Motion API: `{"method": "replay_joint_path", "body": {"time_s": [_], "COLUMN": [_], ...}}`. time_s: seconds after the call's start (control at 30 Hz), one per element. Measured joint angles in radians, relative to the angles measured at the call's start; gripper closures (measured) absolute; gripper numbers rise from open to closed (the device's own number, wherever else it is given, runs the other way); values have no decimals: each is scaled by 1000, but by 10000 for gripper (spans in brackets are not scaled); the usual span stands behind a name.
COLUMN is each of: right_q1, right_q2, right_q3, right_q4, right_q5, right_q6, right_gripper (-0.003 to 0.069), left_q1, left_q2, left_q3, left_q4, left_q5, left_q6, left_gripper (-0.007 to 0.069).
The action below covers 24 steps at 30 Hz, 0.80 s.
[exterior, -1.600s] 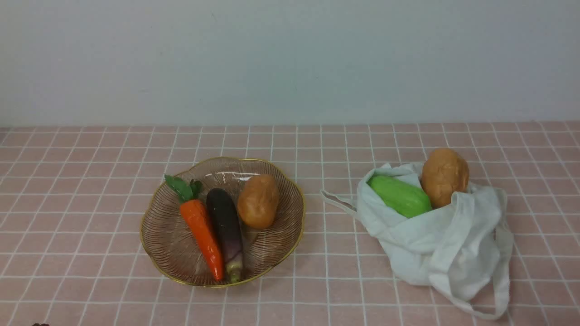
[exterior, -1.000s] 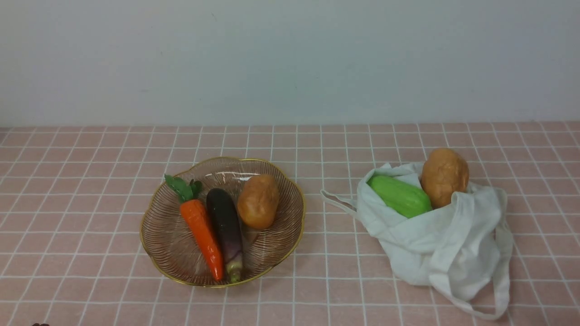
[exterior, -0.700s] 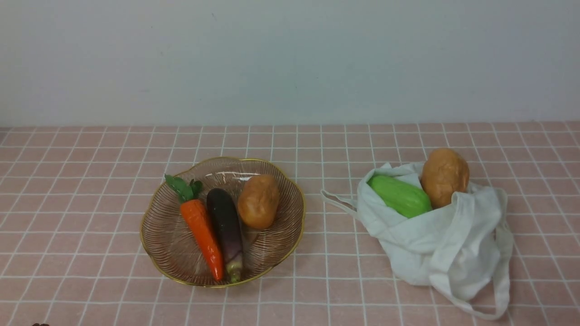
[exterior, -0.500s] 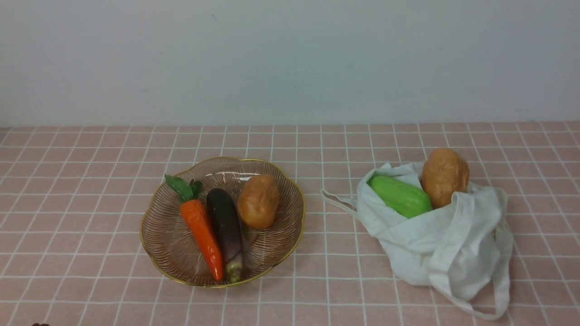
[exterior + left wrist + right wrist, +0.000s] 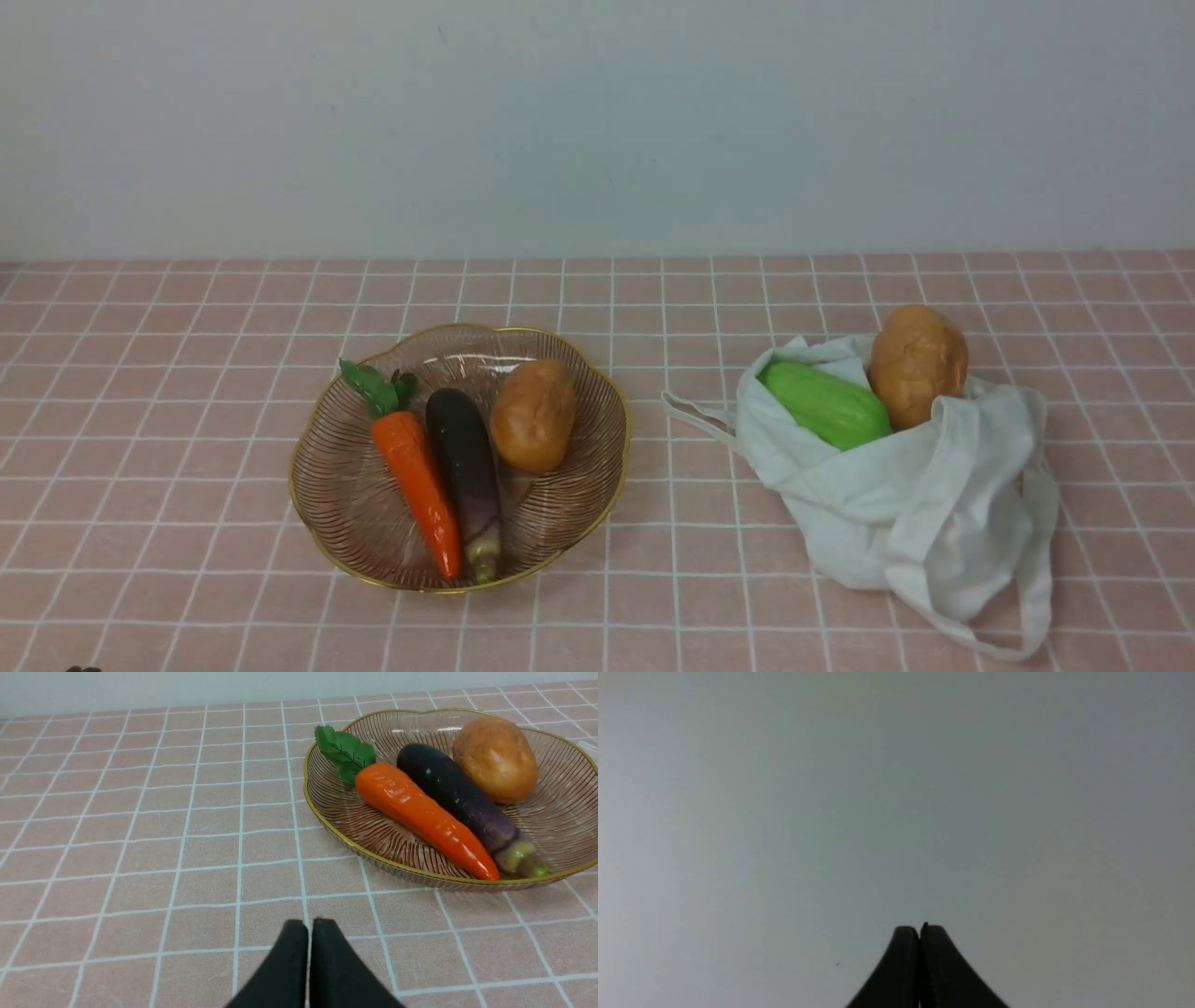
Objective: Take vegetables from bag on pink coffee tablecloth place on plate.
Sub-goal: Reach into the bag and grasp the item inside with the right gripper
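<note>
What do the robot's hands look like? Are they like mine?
Not like yours. Each is a pinching tool. The left tool has two smooth black fingers, wide at the base and narrowing to rounded tips. The right tool looks the same. No cables or markings show, and the arms themselves are out of view.

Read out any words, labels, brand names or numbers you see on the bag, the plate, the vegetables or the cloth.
No text can be read anywhere in these views.
The bag: plain white cloth, no print on the sides that show.
The plate: only ribbed lines and a gold rim.
The tablecloth: only a white grid on pink.
The wall: blank.
</note>
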Motion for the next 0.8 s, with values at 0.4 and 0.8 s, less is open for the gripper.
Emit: {"method": "replay_joint_path", "body": {"time_s": [0.4, 0.8], "right_q1": [194, 273], "right_q2": [778, 1315], "right_q3": [-738, -1081], "right_q4": [-211, 25], "right_q5": [1094, 1305], "right_q6": [-253, -546], "right_gripper": [669, 669], "left_q1": [0, 0], "left_q2": [0, 0], "left_q3": [0, 0], "left_q4": [0, 0], "left_q5": [0, 0], "left_q6": [0, 0], "left_gripper": [630, 630]}}
